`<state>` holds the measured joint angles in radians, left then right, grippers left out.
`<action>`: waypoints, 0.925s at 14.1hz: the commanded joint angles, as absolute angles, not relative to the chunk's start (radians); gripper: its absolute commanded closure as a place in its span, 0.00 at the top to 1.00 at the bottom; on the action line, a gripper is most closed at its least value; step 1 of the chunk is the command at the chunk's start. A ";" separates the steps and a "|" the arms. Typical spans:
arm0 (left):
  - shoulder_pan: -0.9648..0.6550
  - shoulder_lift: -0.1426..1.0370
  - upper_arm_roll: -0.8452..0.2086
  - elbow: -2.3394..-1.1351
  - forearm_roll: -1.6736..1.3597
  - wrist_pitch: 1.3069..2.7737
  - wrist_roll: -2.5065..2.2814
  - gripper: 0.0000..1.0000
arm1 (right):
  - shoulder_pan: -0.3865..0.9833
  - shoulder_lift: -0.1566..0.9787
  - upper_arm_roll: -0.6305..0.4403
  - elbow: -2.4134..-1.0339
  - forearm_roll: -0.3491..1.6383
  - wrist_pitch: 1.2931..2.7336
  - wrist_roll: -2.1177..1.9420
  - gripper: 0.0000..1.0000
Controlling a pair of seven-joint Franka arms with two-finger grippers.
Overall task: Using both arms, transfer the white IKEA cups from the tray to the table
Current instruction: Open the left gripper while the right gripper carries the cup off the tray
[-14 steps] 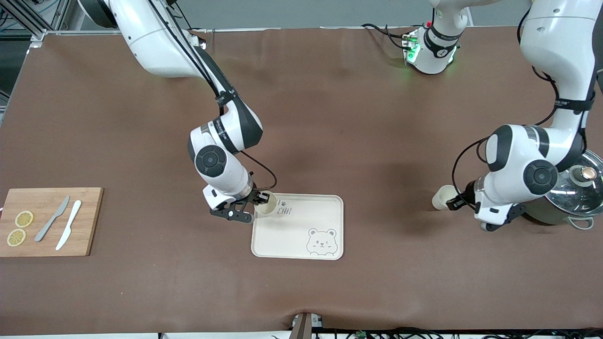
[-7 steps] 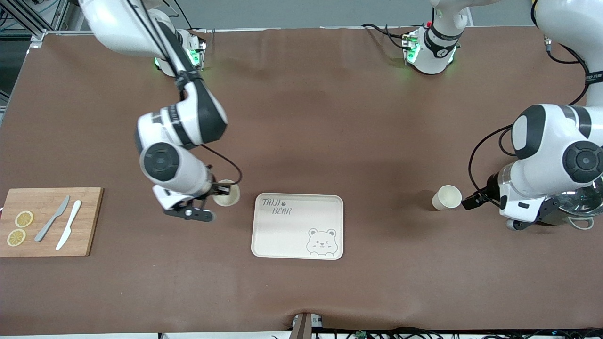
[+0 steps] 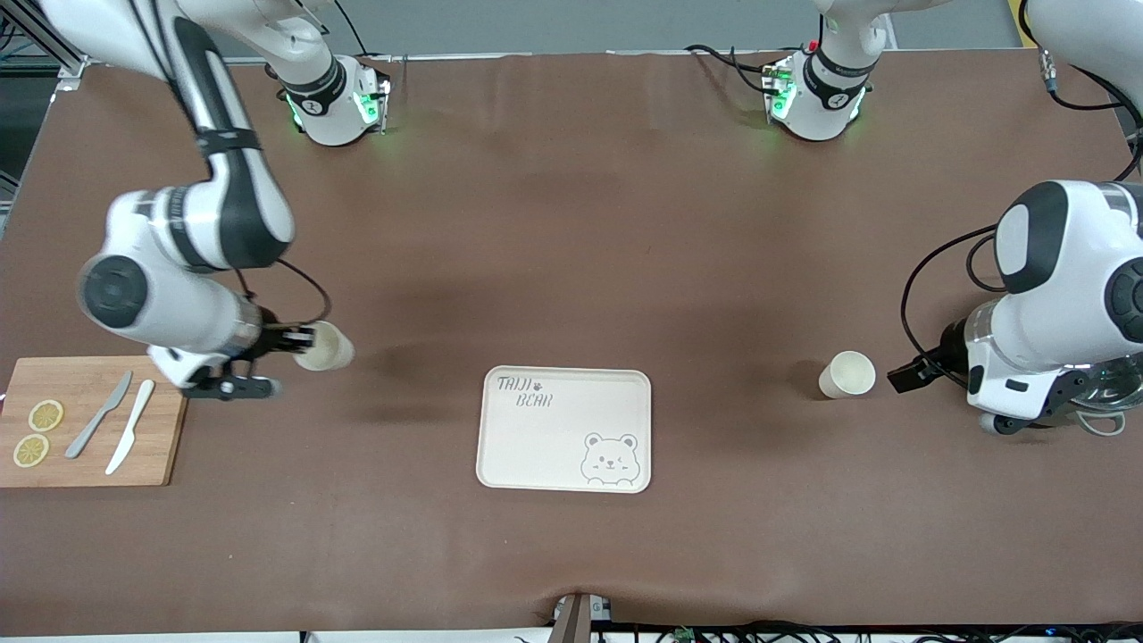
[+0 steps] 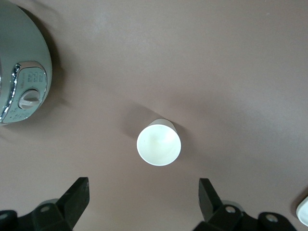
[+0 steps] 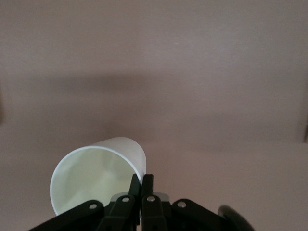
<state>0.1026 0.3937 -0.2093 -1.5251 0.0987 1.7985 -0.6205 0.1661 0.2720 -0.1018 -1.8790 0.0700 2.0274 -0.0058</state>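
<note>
White IKEA cups: one [image 3: 325,346], at middle left of the front view, is pinched by its rim in the right gripper [image 3: 295,340], carried above the table [image 3: 571,223]. The left gripper [image 3: 909,375], jaws spread, sits beside the other cup [image 3: 846,374], apparently released. The tray [image 3: 565,430] is empty.

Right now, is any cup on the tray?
No: the tray is bare; one cup stands on the table, the right gripper holds the other cup.

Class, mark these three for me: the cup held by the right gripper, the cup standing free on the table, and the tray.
held cup [image 3: 329,347], front view, on its side wall
standing cup [image 3: 848,372], front view, on its open mouth
tray [image 3: 563,446], front view, on its bare floor
</note>
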 commanded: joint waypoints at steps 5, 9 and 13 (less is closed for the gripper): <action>0.109 0.356 -0.218 -1.516 0.126 1.769 -0.536 1.00 | -0.017 0.182 -0.081 -2.196 0.060 2.322 -0.294 0.00; 0.107 0.325 -0.218 -1.516 0.127 1.706 -0.421 1.00 | -0.075 0.209 -0.080 -2.296 0.060 2.527 -0.371 0.00; 0.120 0.276 -0.198 -1.509 0.126 1.675 -0.290 1.00 | -0.115 0.248 -0.080 -2.303 0.060 2.549 -0.436 0.00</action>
<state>0.1095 0.3091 -0.2021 -1.5112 0.0988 1.7082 -0.3350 -0.0859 0.2412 -0.1004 -2.2935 0.0687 2.5346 -0.4095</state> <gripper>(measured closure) 0.000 0.978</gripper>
